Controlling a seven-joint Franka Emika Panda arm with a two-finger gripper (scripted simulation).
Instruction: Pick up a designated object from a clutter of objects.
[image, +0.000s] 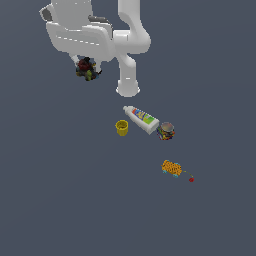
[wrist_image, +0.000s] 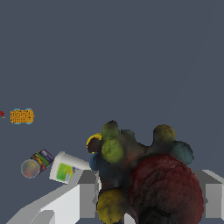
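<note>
The dark lumpy object (image: 86, 68) with red, green and yellow lumps sits between my gripper's (image: 86, 70) two fingers, right under the white hand at the exterior view's upper left. In the wrist view it (wrist_image: 144, 175) fills the space between the grey fingers (wrist_image: 87, 192), and the gripper (wrist_image: 148, 199) is shut on it. It is well apart from the other objects. I cannot tell how high it is above the floor.
A yellow cup (image: 122, 127), a white bottle (image: 142, 119) and a multicoloured can (image: 166, 131) lie together mid-scene. An orange-blue block (image: 172, 168) and a tiny red thing (image: 191, 179) lie further right. The arm's base (image: 128, 87) stands behind them.
</note>
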